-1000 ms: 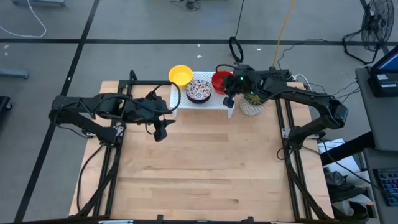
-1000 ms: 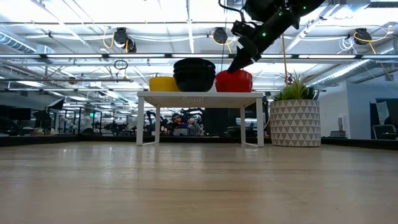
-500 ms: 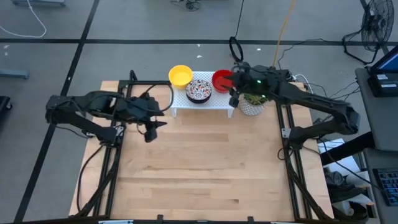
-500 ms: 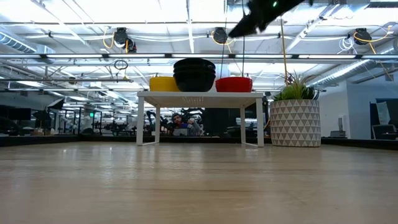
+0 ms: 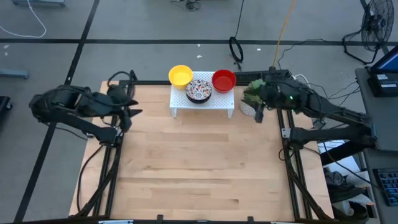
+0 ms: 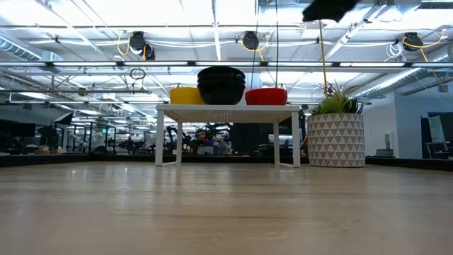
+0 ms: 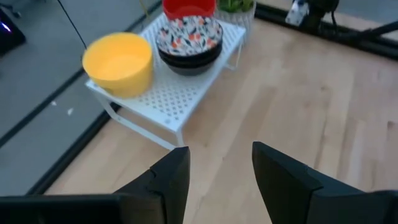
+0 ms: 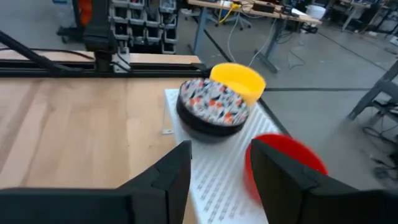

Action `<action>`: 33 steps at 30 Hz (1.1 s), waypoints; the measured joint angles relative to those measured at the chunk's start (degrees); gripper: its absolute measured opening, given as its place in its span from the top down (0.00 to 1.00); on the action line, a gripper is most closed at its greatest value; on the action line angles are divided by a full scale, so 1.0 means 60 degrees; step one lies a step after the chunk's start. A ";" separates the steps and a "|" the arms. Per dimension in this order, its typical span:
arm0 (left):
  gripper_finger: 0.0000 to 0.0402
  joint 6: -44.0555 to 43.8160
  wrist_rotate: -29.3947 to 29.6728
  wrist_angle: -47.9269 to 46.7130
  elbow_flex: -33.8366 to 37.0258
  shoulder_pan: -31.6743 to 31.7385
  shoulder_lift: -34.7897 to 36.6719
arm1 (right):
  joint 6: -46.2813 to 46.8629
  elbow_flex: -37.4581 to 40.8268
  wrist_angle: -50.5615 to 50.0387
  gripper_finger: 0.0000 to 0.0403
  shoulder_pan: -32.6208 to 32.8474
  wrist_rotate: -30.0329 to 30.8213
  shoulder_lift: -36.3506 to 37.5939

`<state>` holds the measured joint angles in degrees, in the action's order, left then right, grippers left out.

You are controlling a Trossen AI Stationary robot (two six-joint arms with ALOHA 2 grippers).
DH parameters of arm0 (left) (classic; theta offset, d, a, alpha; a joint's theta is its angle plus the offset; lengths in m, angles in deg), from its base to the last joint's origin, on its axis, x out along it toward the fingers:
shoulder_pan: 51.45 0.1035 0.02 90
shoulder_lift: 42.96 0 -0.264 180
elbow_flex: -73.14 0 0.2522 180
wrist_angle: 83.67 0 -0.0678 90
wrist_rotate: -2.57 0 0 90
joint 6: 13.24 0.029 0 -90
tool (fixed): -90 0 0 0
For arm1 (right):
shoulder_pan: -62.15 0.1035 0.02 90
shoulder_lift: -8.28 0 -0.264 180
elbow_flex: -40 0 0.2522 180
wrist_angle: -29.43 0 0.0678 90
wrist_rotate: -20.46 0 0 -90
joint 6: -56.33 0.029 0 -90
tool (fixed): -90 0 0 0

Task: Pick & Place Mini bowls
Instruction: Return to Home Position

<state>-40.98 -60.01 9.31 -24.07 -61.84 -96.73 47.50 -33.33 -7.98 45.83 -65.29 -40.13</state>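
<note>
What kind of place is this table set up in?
Probably a robotics lab or workshop: bare concrete floor with loose cables, overhead pipes and strip lights, and workbenches loaded with gear beyond the table.

Table [image 5: 199, 174]: middle and near side are bare wood, free passage. Obstacles all sit at the far edge: white rack [image 5: 203, 104] topped with a yellow bowl [image 5: 180, 75], patterned bowls [image 5: 199, 91] and a red bowl [image 5: 224, 80]. Plant pot [image 6: 337, 138] stands just beside the rack's right end. Left end effector [image 5: 126, 116] is at the left edge, right end effector [image 5: 258, 116] by the pot.
</note>
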 joint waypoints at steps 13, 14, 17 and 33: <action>0.56 -0.0439 0.0908 0.1313 0.2901 -0.0741 0.1852 | 0.1332 0.5097 0.4261 0.61 -0.0002 -0.0188 0.3064; 0.56 -0.0684 0.1097 0.1322 0.3176 -0.0751 0.2002 | 0.1428 0.5330 0.4514 0.61 -0.0002 -0.0354 0.3186; 0.56 -0.1515 0.1627 0.1331 0.3948 -0.0755 0.2576 | 0.1811 0.5943 0.5350 0.61 -0.0002 -0.1020 0.3421; 0.56 -0.1856 0.2195 0.5315 0.8036 -0.0795 0.5570 | 0.2906 0.9317 1.0394 0.61 -0.0009 -0.1470 0.3582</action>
<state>-52.11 -46.84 41.20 24.15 -66.61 -63.31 64.94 22.58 54.38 45.77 -74.11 -18.64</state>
